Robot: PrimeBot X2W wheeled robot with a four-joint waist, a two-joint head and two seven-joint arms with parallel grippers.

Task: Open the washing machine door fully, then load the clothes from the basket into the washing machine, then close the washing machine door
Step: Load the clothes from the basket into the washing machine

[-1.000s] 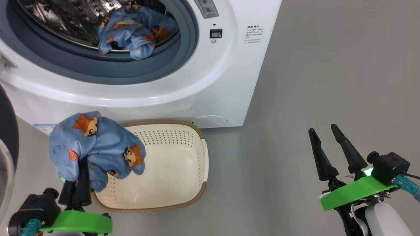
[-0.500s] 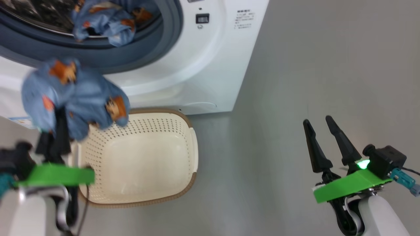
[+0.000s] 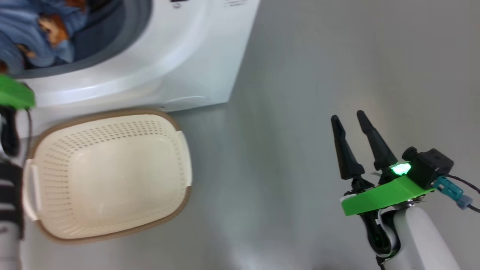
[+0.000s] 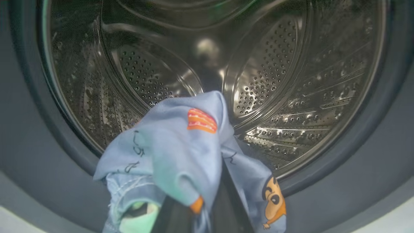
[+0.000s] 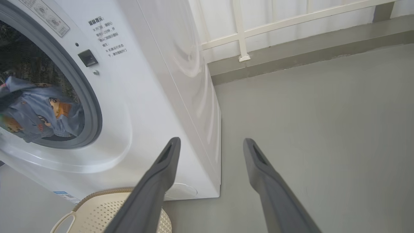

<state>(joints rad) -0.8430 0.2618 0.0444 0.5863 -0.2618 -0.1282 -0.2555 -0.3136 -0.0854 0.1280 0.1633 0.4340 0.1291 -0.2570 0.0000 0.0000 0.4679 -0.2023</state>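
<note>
Head view: looking down on the basket (image 3: 112,129) sitting on the grey floor (image 3: 300,75) just beside the washing machine (image 3: 180,56), with the clothes (image 3: 33,33) bunching at the drum mouth, top left. Finding the right hand (image 3: 347,114) hovering over the floor, well apart from the basket, fingers (image 3: 344,150) parted wide, holding nothing.

Left wrist view: clamping a blue garment (image 4: 174,145) in the left hand (image 4: 213,207), right at the steel drum (image 4: 275,81) opening.

Right wrist view: peering between the parted fingers at the washing machine, the clothes inside the gasket (image 5: 93,106), the basket below.
</note>
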